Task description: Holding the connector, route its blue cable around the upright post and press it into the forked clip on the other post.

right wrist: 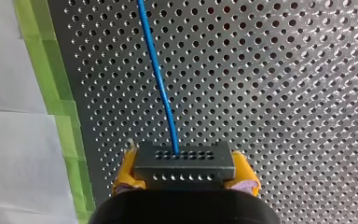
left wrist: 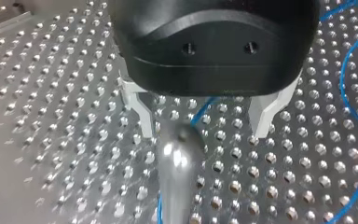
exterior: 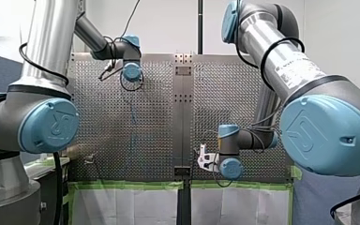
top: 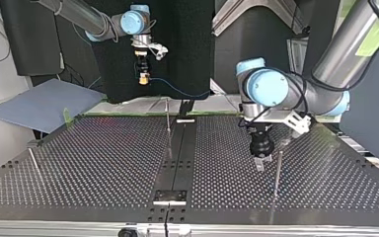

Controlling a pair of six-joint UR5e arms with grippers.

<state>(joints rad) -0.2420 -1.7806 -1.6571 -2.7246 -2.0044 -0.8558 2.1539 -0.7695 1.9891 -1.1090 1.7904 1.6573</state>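
My right gripper [right wrist: 186,179] has yellow pads shut on the dark connector [right wrist: 184,162], and the blue cable [right wrist: 157,74] runs out ahead of it over the perforated table. In the top view this gripper [top: 143,78] hangs high above the far edge, with the cable [top: 177,89] trailing towards the view's right. My left gripper [left wrist: 203,128] is open just above the plate. A shiny upright post [left wrist: 178,161] stands between its fingers, and the cable [left wrist: 200,112] passes behind it. In the top view my left gripper [top: 259,162] sits beside that post [top: 278,170].
A thin post [top: 168,123] rises near the table's middle strip, and another post [top: 34,162] leans at the top view's left. Green tape [right wrist: 51,79] marks the table edge next to white sheeting. More blue cable [left wrist: 354,116] loops across the plate beside my left gripper.
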